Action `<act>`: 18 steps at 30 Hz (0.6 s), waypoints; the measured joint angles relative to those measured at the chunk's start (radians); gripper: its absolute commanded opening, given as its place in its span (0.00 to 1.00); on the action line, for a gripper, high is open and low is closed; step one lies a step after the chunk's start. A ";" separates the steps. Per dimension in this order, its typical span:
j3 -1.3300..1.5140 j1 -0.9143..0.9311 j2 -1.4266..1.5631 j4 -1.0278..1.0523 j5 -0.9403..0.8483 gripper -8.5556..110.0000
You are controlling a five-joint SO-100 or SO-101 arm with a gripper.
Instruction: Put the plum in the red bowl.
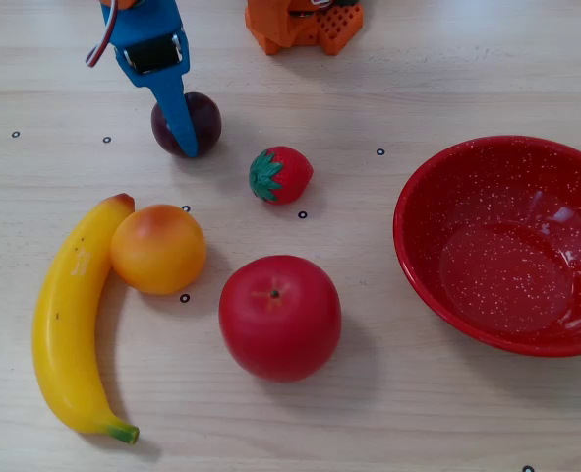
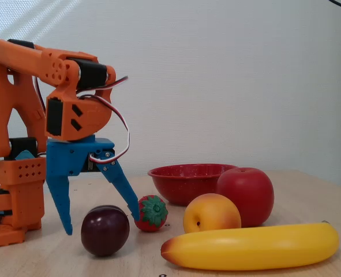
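The plum (image 1: 207,118) is a small dark maroon ball lying on the table at the upper left of a fixed view; it also shows low at the left in the other fixed view (image 2: 105,231). My gripper (image 1: 180,123) has blue fingers and hangs open over the plum, one finger on each side (image 2: 102,225). It holds nothing. Whether a finger touches the plum I cannot tell. The red bowl (image 1: 418,197) stands empty at the right, and behind the fruit in the side-on fixed view (image 2: 182,180).
A strawberry (image 1: 281,174) lies just beside the plum. A big red apple (image 1: 279,317), an orange fruit (image 1: 158,249) and a banana (image 1: 69,315) lie in front. The arm's orange base (image 2: 11,190) stands behind the plum.
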 measured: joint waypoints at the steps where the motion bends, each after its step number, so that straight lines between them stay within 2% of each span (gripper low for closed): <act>1: 0.000 0.002 -0.005 -0.011 0.000 0.45; 18: 0.026 0.035 -0.049 -0.095 -0.003 0.46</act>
